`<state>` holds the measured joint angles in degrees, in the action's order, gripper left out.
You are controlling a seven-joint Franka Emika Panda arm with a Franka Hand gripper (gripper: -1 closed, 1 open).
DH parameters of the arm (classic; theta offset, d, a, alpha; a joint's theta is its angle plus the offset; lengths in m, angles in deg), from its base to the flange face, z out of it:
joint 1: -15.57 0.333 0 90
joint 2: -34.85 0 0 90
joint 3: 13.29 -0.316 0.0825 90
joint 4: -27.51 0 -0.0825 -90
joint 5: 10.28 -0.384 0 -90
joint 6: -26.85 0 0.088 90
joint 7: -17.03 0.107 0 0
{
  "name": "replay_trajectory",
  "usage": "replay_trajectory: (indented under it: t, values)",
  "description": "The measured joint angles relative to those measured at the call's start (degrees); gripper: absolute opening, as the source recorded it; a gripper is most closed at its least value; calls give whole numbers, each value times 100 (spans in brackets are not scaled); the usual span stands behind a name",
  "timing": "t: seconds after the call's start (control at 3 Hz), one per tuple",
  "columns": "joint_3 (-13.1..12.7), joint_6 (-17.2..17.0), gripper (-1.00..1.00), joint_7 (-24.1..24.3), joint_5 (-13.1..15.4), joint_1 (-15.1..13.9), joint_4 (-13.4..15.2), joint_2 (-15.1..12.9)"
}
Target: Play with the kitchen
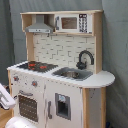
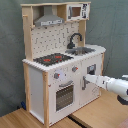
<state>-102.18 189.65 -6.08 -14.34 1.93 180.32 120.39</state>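
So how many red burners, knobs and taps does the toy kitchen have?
On the kitchen, seen in both exterior views:
Red burners: 2
Knobs: 2
Black taps: 1
Total: 5

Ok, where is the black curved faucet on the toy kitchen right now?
In both exterior views the black curved faucet stands at the back of the sink, against the tile-patterned wall, with the black stovetop with red burners alongside.

In the second exterior view, the arm is cut off by the second exterior view's right edge; its gripper fingers blur against the kitchen front.
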Motion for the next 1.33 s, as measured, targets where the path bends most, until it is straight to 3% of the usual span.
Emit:
replay_trajectory:
  t: [0.67, 1.0, 1.33]
  values:
    - [-3, 887, 100, 557, -1, 6, 660, 34]
    - [-9, 1247, 100, 928, -6, -246, 816, 61]
    - [-18, 1701, 100, 1127, -10, -695, 732, 65]
